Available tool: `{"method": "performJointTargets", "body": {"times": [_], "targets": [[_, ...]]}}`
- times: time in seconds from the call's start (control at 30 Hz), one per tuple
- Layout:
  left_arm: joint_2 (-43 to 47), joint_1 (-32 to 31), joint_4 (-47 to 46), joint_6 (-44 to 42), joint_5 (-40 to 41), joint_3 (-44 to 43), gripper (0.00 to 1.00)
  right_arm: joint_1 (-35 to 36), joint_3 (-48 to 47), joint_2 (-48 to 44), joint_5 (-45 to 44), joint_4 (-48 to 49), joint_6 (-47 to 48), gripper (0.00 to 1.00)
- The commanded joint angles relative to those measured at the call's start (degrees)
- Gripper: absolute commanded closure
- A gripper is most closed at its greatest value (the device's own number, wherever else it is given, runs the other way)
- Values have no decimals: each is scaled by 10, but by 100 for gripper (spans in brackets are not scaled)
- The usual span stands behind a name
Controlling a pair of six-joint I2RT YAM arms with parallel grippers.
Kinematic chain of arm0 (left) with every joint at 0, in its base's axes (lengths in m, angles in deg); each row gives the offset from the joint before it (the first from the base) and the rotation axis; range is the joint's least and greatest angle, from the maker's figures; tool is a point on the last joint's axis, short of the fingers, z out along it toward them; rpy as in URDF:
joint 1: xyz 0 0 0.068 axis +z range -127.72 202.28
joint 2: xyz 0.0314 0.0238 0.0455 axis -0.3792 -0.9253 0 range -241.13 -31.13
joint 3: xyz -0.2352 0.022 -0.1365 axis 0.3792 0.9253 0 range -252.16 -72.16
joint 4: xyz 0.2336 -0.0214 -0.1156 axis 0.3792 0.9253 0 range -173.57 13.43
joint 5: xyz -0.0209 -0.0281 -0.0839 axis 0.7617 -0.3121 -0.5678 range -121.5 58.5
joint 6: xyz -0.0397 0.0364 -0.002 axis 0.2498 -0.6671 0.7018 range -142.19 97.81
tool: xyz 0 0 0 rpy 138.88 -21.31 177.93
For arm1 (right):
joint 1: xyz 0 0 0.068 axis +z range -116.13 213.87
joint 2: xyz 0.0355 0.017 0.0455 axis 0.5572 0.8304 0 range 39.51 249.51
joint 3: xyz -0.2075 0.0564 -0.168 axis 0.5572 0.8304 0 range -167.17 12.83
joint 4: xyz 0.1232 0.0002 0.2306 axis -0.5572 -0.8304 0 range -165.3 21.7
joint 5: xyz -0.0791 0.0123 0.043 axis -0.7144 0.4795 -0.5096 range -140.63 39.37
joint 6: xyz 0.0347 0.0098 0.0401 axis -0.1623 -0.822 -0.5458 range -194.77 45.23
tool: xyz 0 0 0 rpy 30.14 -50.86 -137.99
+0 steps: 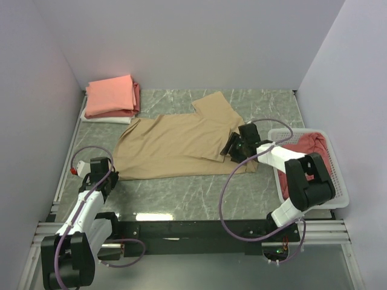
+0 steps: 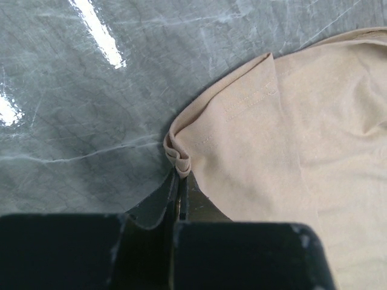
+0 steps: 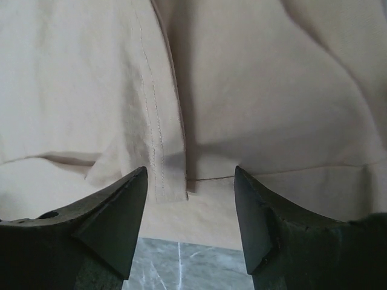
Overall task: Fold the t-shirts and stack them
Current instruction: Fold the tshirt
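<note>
A tan t-shirt [image 1: 175, 145] lies spread across the middle of the marble table, one sleeve pointing to the back. My left gripper [image 1: 112, 175] is shut on the shirt's near-left hem corner [image 2: 179, 160], which bunches between the closed jaws. My right gripper [image 1: 233, 147] is open, low over the shirt's right edge, its fingers [image 3: 124, 205] either side of a folded sleeve hem [image 3: 166, 181]. A folded stack of salmon-pink [image 1: 110, 95], dusty red and white shirts sits at the back left. A red shirt [image 1: 308, 148] lies crumpled in the basket.
A white slatted plastic basket [image 1: 338, 193] stands at the right edge of the table, beside my right arm. Walls close in the left, back and right. A purple cable loops from each arm over the front of the table.
</note>
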Motion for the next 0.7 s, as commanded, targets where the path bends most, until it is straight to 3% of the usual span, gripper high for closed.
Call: {"method": "performJointTargets", "body": {"times": [0.0, 0.27, 0.67], "targets": [[2, 2, -23, -10, -9, -15, 99, 24, 0, 11, 8, 81, 4, 33], [8, 3, -21, -11, -9, -14, 100, 48, -18, 57, -1, 83, -18, 33], [3, 2, -25, -12, -11, -14, 100, 51, -31, 40, -66, 20, -8, 34]]}}
